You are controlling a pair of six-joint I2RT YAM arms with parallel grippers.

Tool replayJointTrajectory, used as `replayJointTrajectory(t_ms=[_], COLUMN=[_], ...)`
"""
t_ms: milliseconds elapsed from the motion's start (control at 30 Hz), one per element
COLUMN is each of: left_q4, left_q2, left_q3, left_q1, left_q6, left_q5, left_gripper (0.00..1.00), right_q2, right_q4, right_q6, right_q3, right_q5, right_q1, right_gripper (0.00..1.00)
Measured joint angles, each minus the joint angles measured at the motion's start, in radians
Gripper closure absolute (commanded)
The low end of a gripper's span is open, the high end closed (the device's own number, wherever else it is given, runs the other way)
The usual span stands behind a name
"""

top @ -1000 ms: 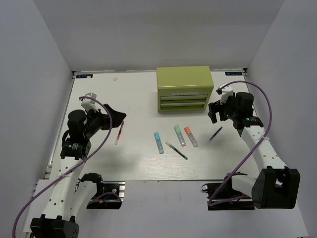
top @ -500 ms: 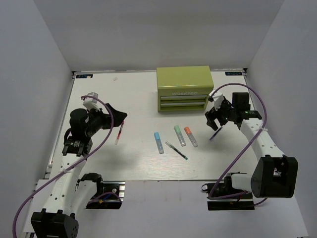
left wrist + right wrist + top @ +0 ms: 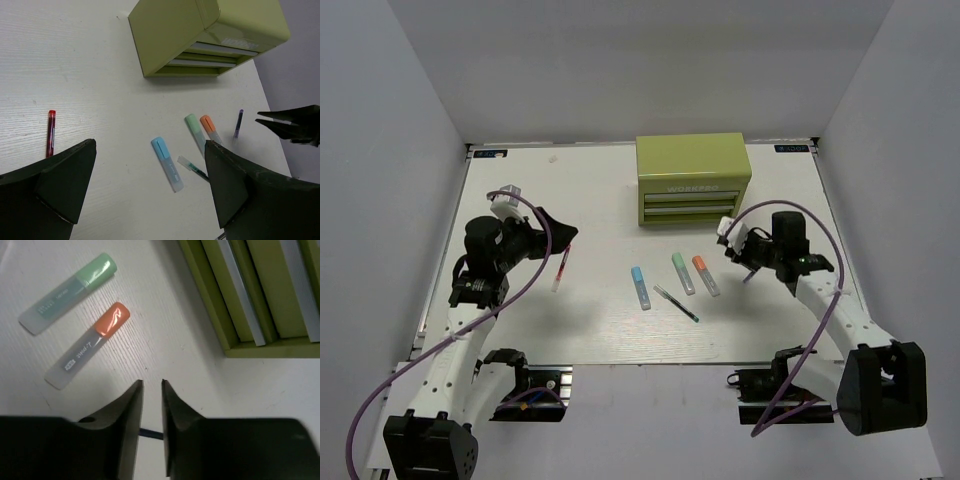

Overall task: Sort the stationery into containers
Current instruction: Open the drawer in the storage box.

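the left gripper hangs above the left part of the white table with its fingers spread wide and nothing between them. the red pen lies on the table just in front of it, apart from the fingers.

the right gripper is low over the table in front of the right end of the olive-green tool chest. its fingers are drawn close, with only a narrow slit between them. a short dark stretch of the dark purple pen shows across that slit in the right wrist view. in the left wrist view the pen lies flat on the table just beside the tips. whether the fingers touch or pinch it i cannot tell.

the upper drawer and the lower drawer both look pushed in.

in front of the chest, the blue-capped marker, the green-capped marker and the orange-capped marker lie side by side, caps toward the chest. the green and orange ones are close together and the blue one is a little apart to the left. the dark green-black pen lies slanted just on the near side of them.
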Motion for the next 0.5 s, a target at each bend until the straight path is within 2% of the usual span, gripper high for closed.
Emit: replayJointTrajectory(t_ms=[67,133,200,367,500], left_q4=[0.007,0.011,0.011,0.011,0.011], left_q2=[0.002,0.007,0.017,0.039,0.040], left_q3=[0.000,-0.001,-0.001,-0.001,-0.001], left_q1=[0.000,0.000,0.000,0.000,0.000], left_q6=[0.000,0.000,0.000,-0.001,-0.003], left_q5=[0.000,0.000,0.000,0.001,0.001], left_gripper=[0.01,0.01,0.01,0.01,0.01], right_q2=[-0.023,-0.034,-0.035,-0.035,-0.017], right_q4=[0.103,0.250,0.374,0.641,0.935], right_q6=[-0.035,-0.090,-0.138,-0.214,-0.274], right_q3=[-0.079,-0.166,-0.236,-0.351,-0.462], right_q5=[0.066,0.149,0.221,0.320,0.363], right_q1=[0.030,0.061,0.086,0.136,0.181], right_gripper=[0.57,0.45,0.41,0.32,0.31])
